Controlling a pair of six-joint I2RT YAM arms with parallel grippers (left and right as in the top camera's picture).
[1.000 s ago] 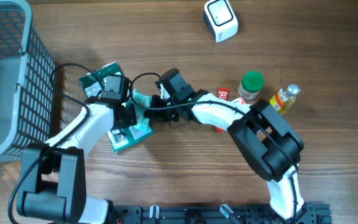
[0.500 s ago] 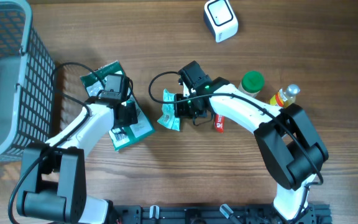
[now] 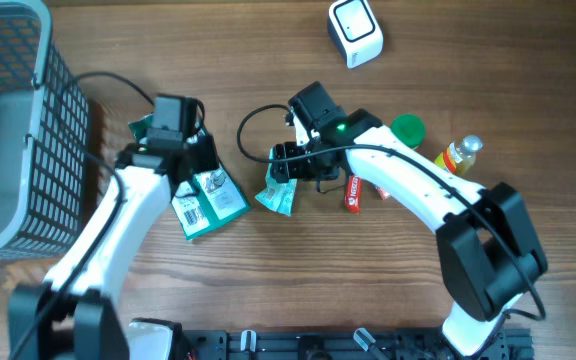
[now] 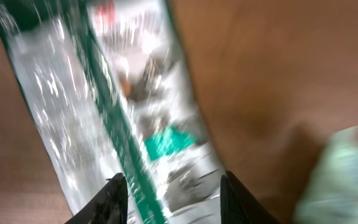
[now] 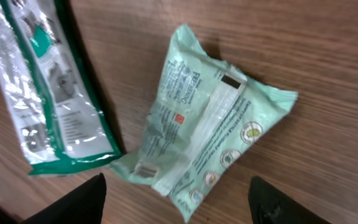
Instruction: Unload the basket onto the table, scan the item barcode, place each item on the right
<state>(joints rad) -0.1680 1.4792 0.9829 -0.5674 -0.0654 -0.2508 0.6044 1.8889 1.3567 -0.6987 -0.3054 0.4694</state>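
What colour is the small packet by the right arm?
Pale mint green packet with a white centre strip; clearest in the right wrist view.

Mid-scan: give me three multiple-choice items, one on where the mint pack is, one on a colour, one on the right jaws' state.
1. The mint pack lies: A in the basket; B on the table between green pouch and red packet; C held in the air.
2. The jar lid is: A blue; B green; C black.
3. The right gripper has its jaws: A shut on the pack; B shut, empty; C open over the pack.
Answers: B, it lies flat on wood; B, overhead shows green; C, jaws apart, pack untouched.
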